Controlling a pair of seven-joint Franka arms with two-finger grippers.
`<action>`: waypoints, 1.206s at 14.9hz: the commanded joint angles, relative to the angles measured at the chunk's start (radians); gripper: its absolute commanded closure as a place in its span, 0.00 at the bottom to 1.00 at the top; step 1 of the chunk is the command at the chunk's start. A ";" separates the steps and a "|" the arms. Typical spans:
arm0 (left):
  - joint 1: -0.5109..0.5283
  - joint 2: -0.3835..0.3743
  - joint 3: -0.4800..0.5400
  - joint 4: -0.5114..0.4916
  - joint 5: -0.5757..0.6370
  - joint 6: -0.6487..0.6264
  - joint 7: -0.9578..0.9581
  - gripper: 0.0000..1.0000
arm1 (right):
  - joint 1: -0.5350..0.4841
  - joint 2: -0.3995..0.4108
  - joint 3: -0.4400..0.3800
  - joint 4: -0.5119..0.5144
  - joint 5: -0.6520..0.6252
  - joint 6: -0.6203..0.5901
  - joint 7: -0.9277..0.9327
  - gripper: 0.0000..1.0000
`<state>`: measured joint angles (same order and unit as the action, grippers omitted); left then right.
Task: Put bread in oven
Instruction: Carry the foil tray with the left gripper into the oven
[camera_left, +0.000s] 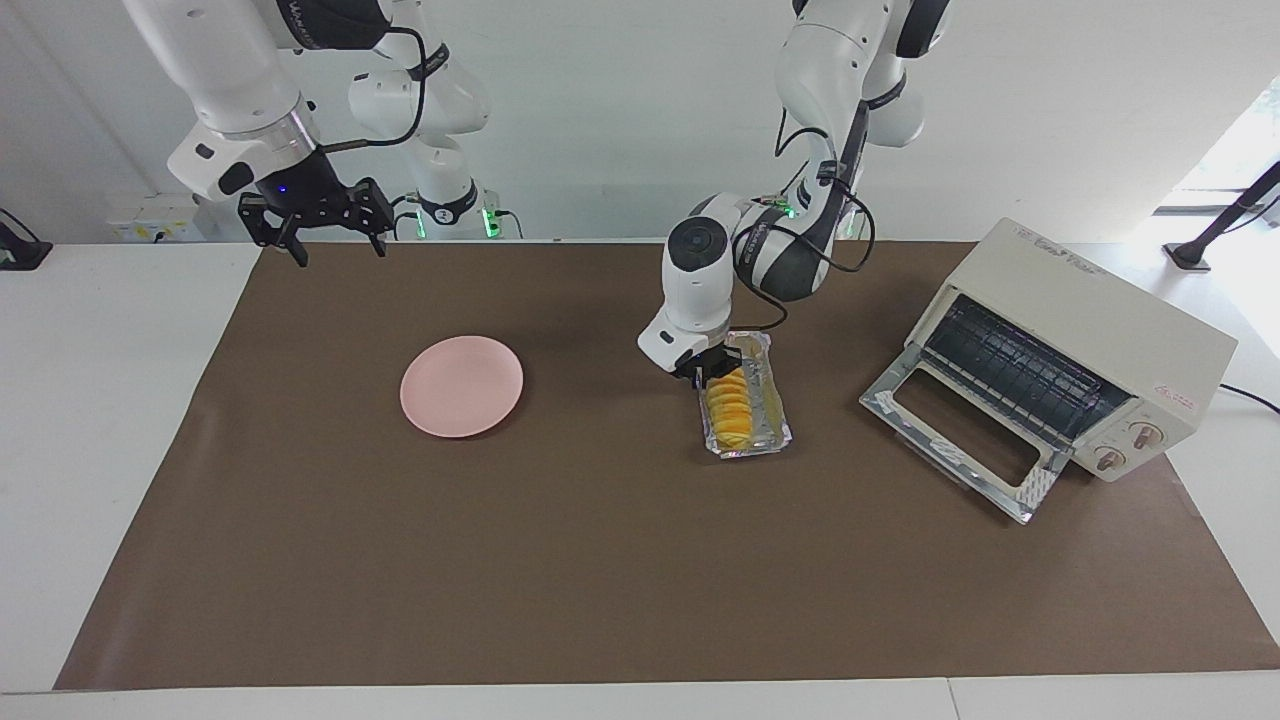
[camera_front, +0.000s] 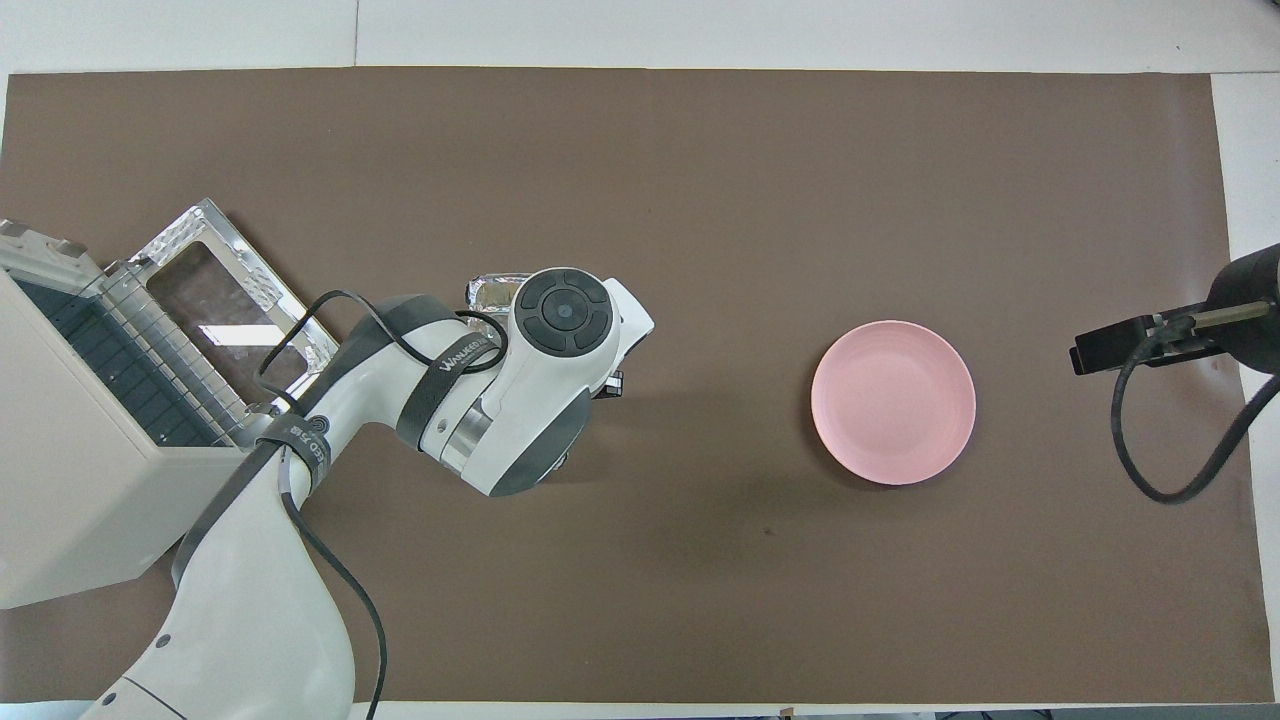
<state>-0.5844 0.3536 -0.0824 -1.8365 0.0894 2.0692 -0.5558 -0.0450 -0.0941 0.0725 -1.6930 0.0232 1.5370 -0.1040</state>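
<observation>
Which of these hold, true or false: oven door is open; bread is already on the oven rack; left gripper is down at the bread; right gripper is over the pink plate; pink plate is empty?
1. The oven door is open. True.
2. The bread is on the oven rack. False: it lies in the foil tray on the brown mat.
3. The left gripper is down at the bread. True, shut at the end nearer the robots.
4. The right gripper is over the pink plate. False: it waits, open, near the mat's edge by the robots.
5. The pink plate is empty. True.
</observation>
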 joint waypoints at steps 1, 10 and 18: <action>0.000 -0.012 0.032 0.005 0.030 0.003 -0.007 1.00 | -0.013 -0.012 0.009 -0.011 -0.008 -0.006 -0.005 0.00; 0.064 -0.005 0.133 0.209 0.021 -0.178 -0.076 1.00 | -0.013 -0.012 0.009 -0.011 -0.008 -0.006 -0.005 0.00; 0.155 -0.004 0.239 0.252 0.027 -0.236 -0.128 1.00 | -0.013 -0.012 0.009 -0.011 -0.008 -0.006 -0.005 0.00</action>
<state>-0.4476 0.3478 0.1589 -1.6012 0.0987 1.8640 -0.6571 -0.0450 -0.0941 0.0725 -1.6930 0.0231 1.5370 -0.1040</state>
